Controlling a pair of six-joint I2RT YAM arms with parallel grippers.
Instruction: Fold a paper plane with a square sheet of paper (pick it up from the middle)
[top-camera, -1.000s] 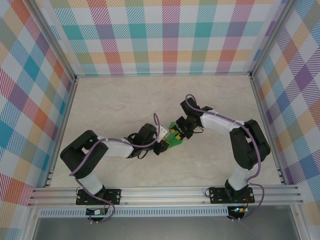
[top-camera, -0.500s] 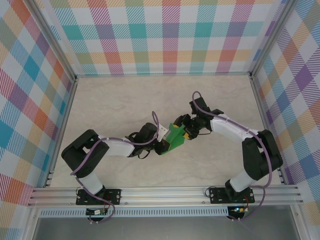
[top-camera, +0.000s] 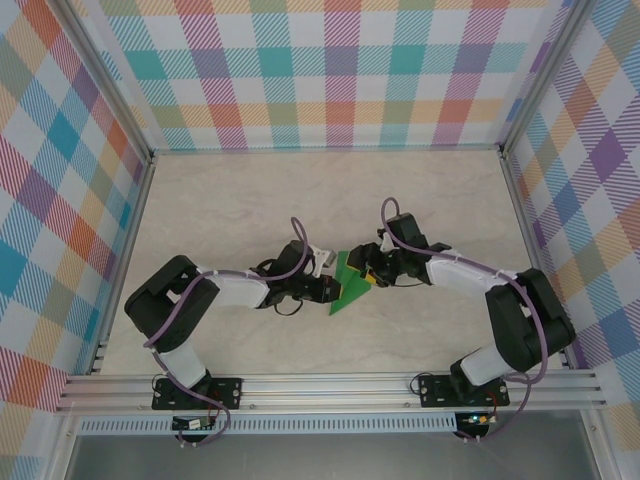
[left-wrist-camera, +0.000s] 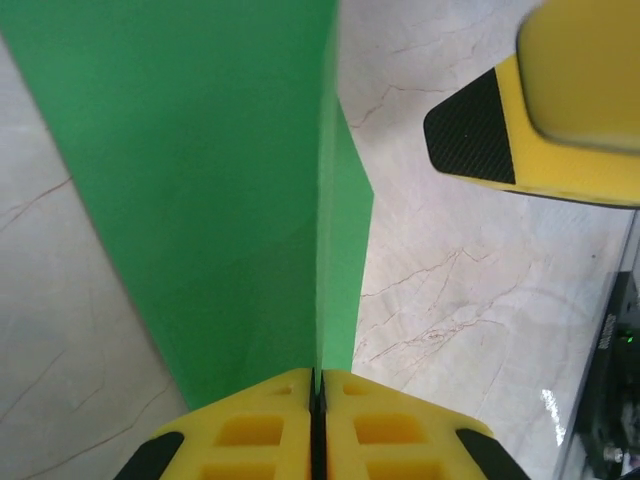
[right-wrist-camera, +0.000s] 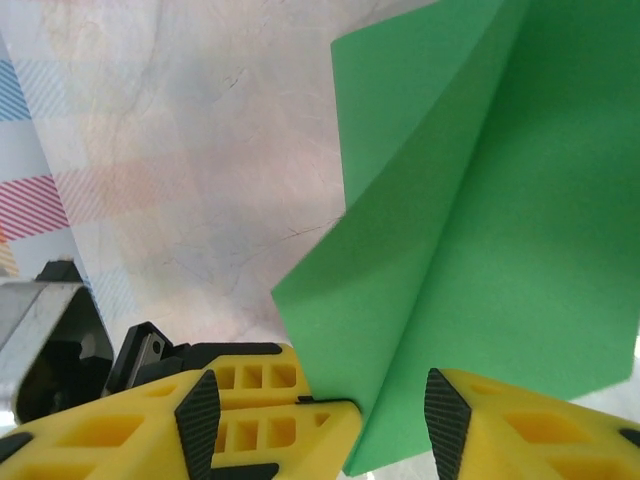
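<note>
We see the left gripper (left-wrist-camera: 317, 375) pinched shut on the folded green paper (top-camera: 347, 292) near the middle of the table (top-camera: 220, 200). The right gripper (top-camera: 368, 272), just right of it, has its jaws partly apart around the paper's edge, clamping nothing.

Folded, pointed green paper plane (top-camera: 347, 292)

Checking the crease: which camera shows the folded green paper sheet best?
Right wrist: the folded green paper sheet shows both layers and its fold line up close. Left wrist looks along its ridge, cropped at the top. Top external gives just a small, distant green triangle.
</note>
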